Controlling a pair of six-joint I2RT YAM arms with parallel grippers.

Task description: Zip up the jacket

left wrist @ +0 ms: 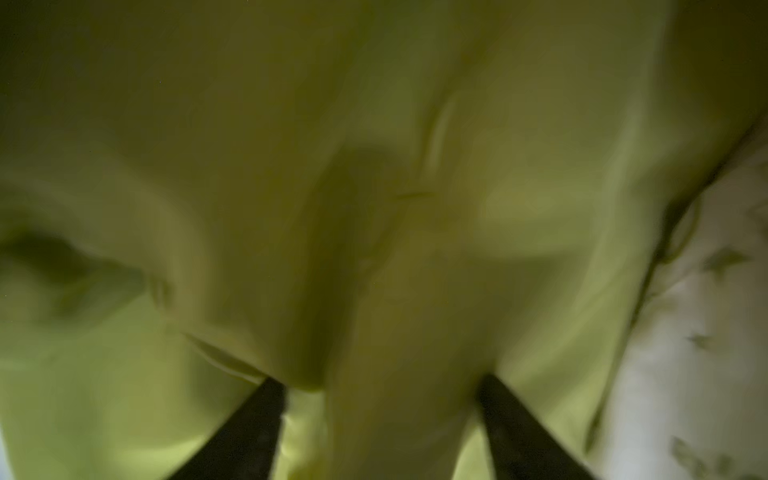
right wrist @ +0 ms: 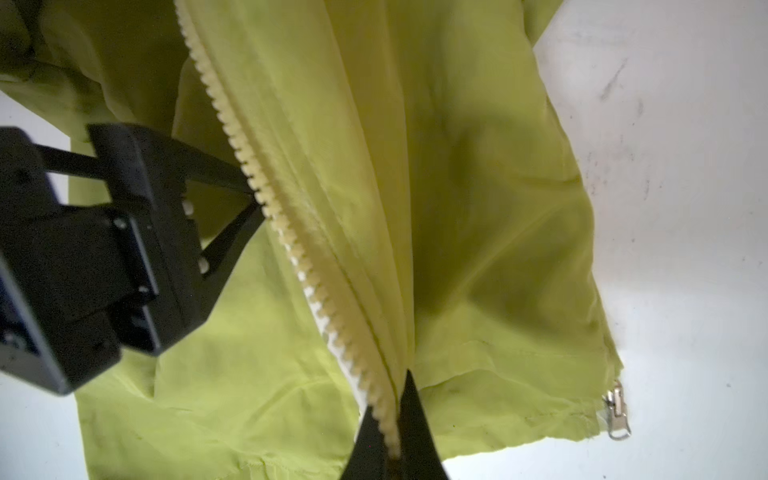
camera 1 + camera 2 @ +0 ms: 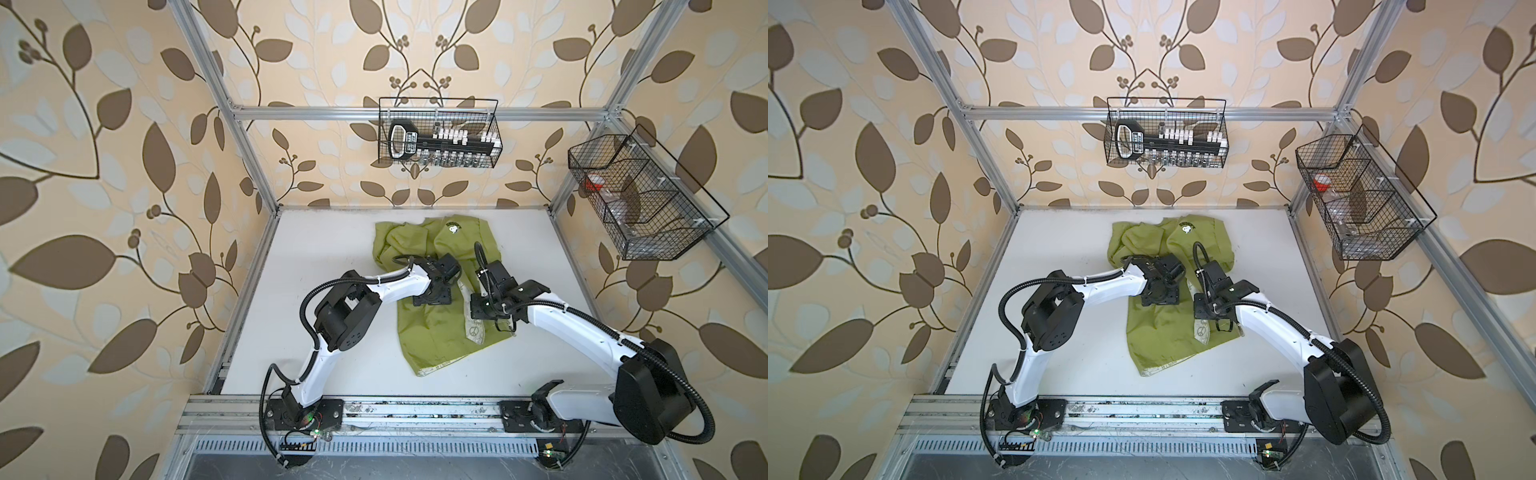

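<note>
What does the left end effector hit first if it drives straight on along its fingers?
The jacket: its open zipper-tooth edge lies right in front of the left end effector in the right wrist view. Whether the fingertips touch it yet is unclear.

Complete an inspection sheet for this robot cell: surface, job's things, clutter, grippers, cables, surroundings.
Surface: white table, faint scuff marks.
Job's things: jacket lies unzipped on the table; zipper teeth not joined; metal pull at a hem corner, untouched.
Clutter: nothing seen.
Grippers: left gripper has its jaws apart with green fabric between them; right gripper is shut on the jacket's toothed edge.
Cables: black hoses run along both arms; one arcs above the jacket.
Surroundings: leaf wallpaper, aluminium frame, back wire basket, side wire basket.
</note>
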